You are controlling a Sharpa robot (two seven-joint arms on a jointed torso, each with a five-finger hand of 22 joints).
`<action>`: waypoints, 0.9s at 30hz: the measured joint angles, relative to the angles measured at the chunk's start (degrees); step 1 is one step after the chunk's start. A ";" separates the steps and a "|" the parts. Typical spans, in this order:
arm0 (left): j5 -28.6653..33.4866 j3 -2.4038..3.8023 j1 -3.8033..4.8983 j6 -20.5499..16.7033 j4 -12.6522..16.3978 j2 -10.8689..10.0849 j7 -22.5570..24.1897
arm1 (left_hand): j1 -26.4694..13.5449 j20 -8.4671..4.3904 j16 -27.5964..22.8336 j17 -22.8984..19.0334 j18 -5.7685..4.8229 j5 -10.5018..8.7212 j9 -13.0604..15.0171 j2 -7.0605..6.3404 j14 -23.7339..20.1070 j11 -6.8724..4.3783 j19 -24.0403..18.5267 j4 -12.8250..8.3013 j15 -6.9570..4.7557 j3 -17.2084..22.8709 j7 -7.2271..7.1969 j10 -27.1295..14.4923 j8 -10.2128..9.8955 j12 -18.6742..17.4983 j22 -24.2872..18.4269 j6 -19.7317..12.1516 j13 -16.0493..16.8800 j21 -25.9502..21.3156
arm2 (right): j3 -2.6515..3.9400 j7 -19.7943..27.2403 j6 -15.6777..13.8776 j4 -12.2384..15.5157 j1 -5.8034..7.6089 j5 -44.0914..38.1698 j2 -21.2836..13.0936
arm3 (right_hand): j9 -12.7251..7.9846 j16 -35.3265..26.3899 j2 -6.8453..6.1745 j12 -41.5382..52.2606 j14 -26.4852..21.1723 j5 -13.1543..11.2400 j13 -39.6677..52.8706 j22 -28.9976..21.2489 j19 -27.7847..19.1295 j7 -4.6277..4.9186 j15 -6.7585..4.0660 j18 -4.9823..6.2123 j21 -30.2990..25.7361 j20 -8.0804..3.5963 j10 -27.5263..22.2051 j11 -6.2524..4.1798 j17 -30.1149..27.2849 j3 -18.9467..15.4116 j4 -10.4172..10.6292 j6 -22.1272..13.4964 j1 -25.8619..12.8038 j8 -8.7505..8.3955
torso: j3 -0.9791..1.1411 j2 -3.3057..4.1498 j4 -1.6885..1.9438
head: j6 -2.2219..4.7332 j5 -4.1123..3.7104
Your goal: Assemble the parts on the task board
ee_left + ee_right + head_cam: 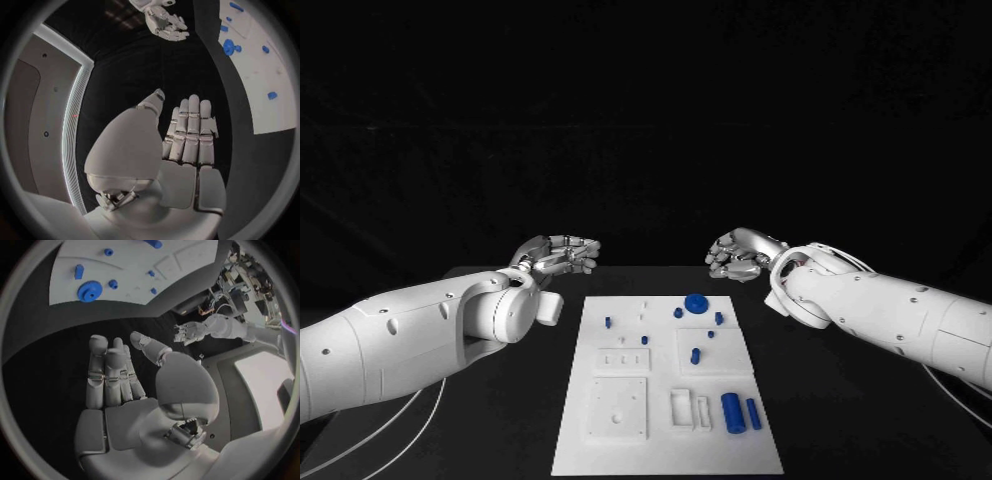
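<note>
1. Beyond your left hand (560,253) and right hand (740,252) you face a plain black backdrop (646,120); it is unlit, and no wall, window or lamp can be made out in it.
2. Below and between the two hands lies the black table (653,282), its far edge just under them.
3. The tabletop runs on dark and matte, outward past each hand.

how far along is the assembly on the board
It looks barely begun. Both hands, left hand and right hand, hover beyond the board's far edge, holding nothing. The blue gear, the large cylinder and the smaller blue parts sit on the board; I cannot tell whether any are seated. Nothing is in hand.
</note>
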 measured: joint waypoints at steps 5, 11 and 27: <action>-0.18 0.01 0.01 0.50 2.91 -1.40 0.27 | 0.00 0.00 -0.22 0.05 -0.04 0.00 -0.04 0.00 0.00 0.00 0.00 0.00 0.00 0.00 0.00 0.00 -0.02 0.00 -0.01 0.00 -0.04 0.00 | 0.01 -1.34 0.49 -0.49 0.00 -9.38 1.67 | -0.04 0.51 -0.22 -0.31 -0.05 0.00 -0.08 0.00 0.00 0.00 0.04 -0.12 0.69 0.00 0.00 0.00 0.10 -0.16 -0.16 0.00 0.22 -0.19 | 0.10 1.32 0.68 | 0.47 -0.48; -0.29 0.18 0.42 0.68 4.70 -2.33 0.46 | 0.46 0.00 -0.62 0.23 -0.31 0.00 -0.22 -0.01 0.00 0.00 0.00 0.15 0.00 -0.62 0.00 0.00 -0.36 -0.45 -0.01 0.00 -0.21 0.00 | 0.03 -2.97 0.80 -1.33 -0.01 -17.13 3.05 | -0.13 1.74 -1.11 -1.56 -0.31 -0.50 -0.52 -0.01 0.00 -0.05 0.29 -0.14 1.75 0.00 -0.64 0.64 0.22 -0.16 -0.16 -0.04 1.11 -0.64 | 0.21 2.97 1.34 | 1.20 -1.10; -0.90 0.59 1.38 0.98 7.52 -3.29 0.67 | 0.92 0.01 -1.50 0.66 -0.41 0.00 -0.56 -0.01 0.19 0.00 -0.01 0.88 0.20 -1.67 0.20 0.00 -1.19 -1.41 0.03 0.20 -0.54 0.22 | 0.02 -5.12 0.99 0.36 -0.24 -25.13 3.20 | -0.25 3.30 -2.56 -3.37 -0.66 -1.18 -1.71 -0.02 -0.02 -0.26 1.08 -0.22 2.42 -0.03 -1.67 1.65 -0.52 0.00 -0.31 -0.66 2.56 -1.63 | 0.63 6.56 2.37 | 2.45 -1.75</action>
